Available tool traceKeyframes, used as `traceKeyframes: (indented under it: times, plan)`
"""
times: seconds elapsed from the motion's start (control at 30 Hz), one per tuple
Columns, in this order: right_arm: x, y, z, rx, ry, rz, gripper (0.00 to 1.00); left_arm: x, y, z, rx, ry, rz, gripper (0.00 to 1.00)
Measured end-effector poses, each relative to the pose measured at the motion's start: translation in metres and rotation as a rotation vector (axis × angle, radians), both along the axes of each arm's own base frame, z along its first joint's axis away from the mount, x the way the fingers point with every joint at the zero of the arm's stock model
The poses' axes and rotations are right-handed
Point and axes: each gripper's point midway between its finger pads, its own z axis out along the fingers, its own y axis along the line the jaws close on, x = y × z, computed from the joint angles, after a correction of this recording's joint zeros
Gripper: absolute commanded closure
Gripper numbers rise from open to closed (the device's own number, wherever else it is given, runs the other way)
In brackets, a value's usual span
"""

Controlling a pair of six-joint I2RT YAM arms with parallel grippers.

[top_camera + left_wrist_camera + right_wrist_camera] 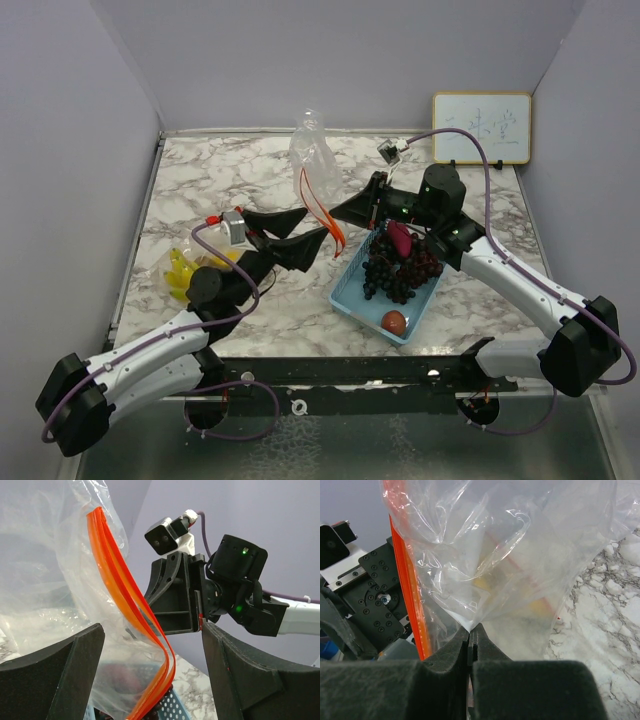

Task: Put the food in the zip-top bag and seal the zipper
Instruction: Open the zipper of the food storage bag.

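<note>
You will find the light blue basket (350,288) on the marble table (230,170), and three of the four food items lie inside it: the dark purple grapes (400,272) fill its middle, the magenta oblong piece (399,238) rests at its far end against the grapes, and the small red round fruit (394,321) sits alone in its near corner. The yellow bananas (182,270) are well to the left of the basket, on the table beside the left arm. The zip-top bag (315,165) hangs upright just beyond the basket's far-left side, with its orange zipper (134,605) running down toward the basket rim. Note that the right gripper (471,637), above the basket's far end, has its jaws pressed together on a fold of the clear bag film. The left gripper (316,223), left of the basket, stands wide. In the left wrist view its fingers (55,670) flank the zipper on either side without touching it. You can tell from the top external view that the bag's mouth is parted.
</note>
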Motion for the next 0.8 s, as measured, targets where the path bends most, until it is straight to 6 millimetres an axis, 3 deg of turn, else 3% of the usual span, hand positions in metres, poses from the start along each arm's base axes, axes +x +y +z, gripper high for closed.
traceKeyframes:
  times: [0.27,0.33,0.5,0.8]
  plan:
    - [-0.002,0.001,0.000,0.000,0.000,0.010,0.99,0.012,-0.011,-0.022,0.038,0.068,0.000,0.36]
    - [-0.004,0.001,0.000,0.000,0.000,0.020,0.99,0.015,-0.014,-0.028,0.045,0.084,0.000,0.51]
    - [-0.007,0.000,-0.002,0.000,0.000,0.026,0.99,0.018,-0.019,-0.032,0.041,0.095,-0.008,0.97]
    - [-0.005,-0.009,0.003,-0.013,-0.038,-0.035,0.99,0.013,-0.006,-0.017,0.016,0.071,0.019,1.00]
